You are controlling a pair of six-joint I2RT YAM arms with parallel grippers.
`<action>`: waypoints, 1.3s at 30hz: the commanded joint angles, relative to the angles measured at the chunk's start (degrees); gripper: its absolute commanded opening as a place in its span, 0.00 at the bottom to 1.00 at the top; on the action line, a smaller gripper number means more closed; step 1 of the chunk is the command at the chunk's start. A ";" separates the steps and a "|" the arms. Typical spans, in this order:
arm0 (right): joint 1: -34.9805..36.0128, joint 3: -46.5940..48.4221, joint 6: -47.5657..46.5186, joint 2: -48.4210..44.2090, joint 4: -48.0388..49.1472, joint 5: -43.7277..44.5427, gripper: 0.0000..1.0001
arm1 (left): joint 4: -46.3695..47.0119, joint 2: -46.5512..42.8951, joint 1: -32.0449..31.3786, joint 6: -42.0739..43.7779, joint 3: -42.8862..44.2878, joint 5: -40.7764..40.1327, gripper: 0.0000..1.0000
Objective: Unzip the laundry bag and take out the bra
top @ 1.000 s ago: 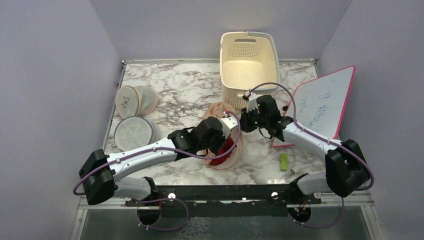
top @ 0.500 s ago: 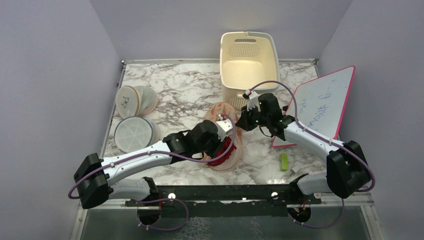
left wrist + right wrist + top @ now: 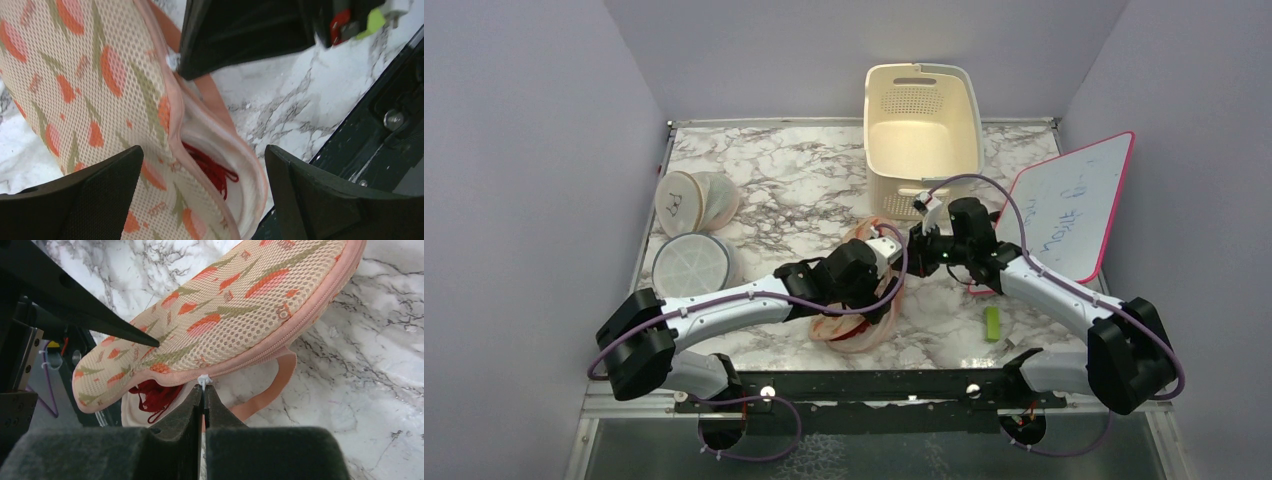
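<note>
The laundry bag [image 3: 100, 90] is a peach mesh case with orange and green motifs, lying between both arms at mid-table [image 3: 854, 325]. Its zip is partly undone, and the near end gapes. Inside that gap lies the red lacy bra [image 3: 210, 167], also showing under the lifted flap in the right wrist view [image 3: 150, 392]. My left gripper [image 3: 202, 155] hangs open over the gap, one finger on each side, holding nothing. My right gripper [image 3: 203, 390] is shut on the white zip pull [image 3: 204, 380] at the bag's edge [image 3: 225, 315], just right of the left gripper [image 3: 879, 262].
A cream basket [image 3: 921, 130] stands at the back. A pink-framed whiteboard [image 3: 1069, 205] leans at the right, close to my right arm. Two round white mesh cases [image 3: 689, 265] lie at the left. A small green item [image 3: 992, 323] lies near the black front rail [image 3: 874, 385].
My left gripper has gone from shut to wide open over the bag. The bag's flap now covers most of the red in the top view. My right gripper edged toward the front, still pinching the pull.
</note>
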 commanded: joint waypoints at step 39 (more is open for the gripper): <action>-0.17 3.97 -0.75 -4.08 -7.07 14.33 0.01 | -2.52 2.69 -0.06 8.66 7.19 -4.94 0.00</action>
